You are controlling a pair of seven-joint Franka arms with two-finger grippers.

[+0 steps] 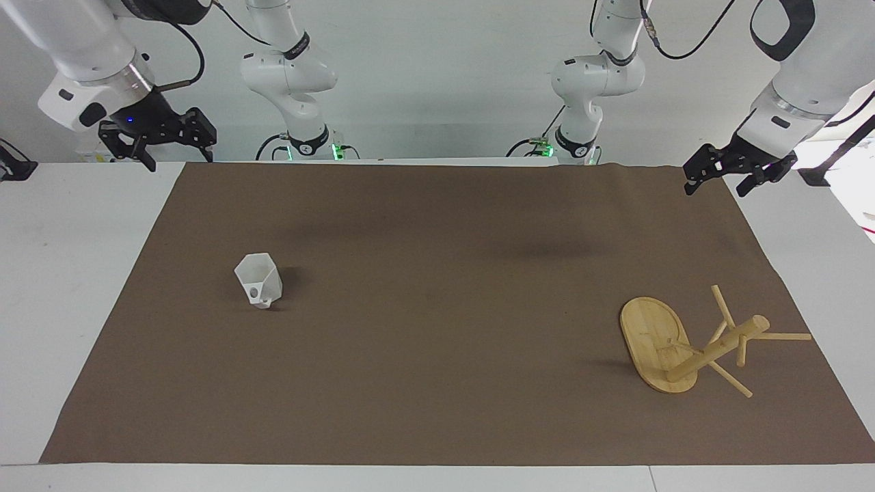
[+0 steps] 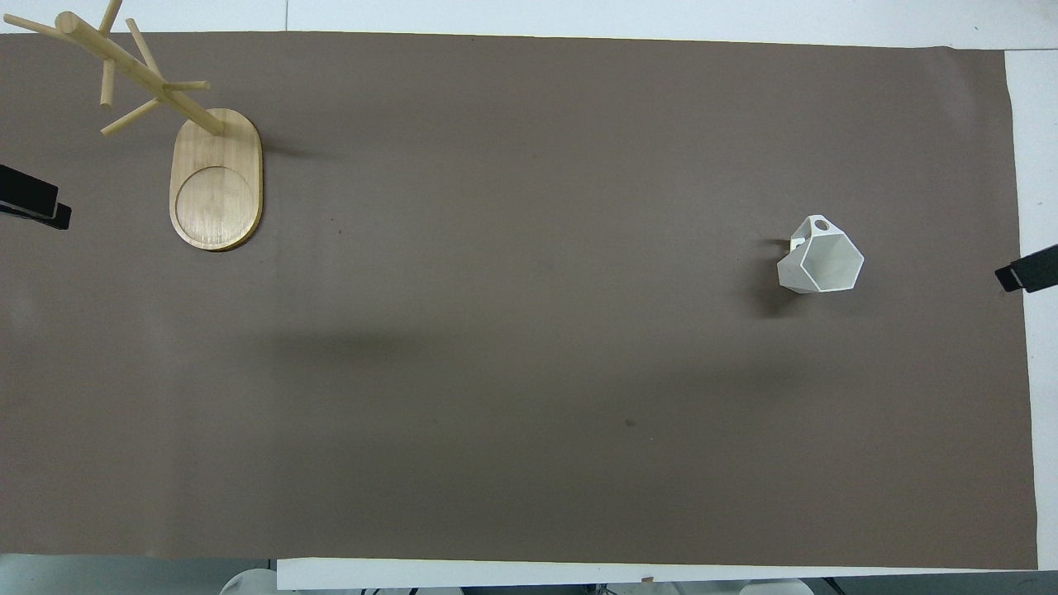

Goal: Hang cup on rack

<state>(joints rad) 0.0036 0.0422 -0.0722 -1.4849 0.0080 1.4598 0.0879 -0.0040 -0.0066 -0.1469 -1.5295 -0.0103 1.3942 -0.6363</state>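
the cup (image 1: 259, 281) stands upright on the brown mat (image 1: 444, 301), toward the right arm's end of the table and about midway between the edge at the robots and the edge away from them. its hexagonal rim faces up, and its small handle with the round hole points away from the robots. nothing touches it.

the rack (image 1: 690, 342) stands well apart from the cup, at the left arm's end of the table, close to the mat's corner away from the robots. its oval base (image 2: 216, 180) lies flat on the mat, the post (image 2: 136, 70) rises from the end of the base farther from the robots, and the thin pegs stick out from it with nothing hung on them.

the right gripper (image 1: 176, 154) hangs in the air over the white table (image 1: 75, 273) just off the middle of the mat's short edge, at the right arm's end. its two fingers are spread apart with nothing between them. in the overhead view only a dark tip of it shows at the mat's border (image 2: 1025, 270).

the left gripper (image 1: 714, 183) hangs by the mat's short edge, at the left arm's end. its fingers are also spread, and they hold nothing. it is well apart from the rack, and only its dark tip (image 2: 31, 198) shows from above
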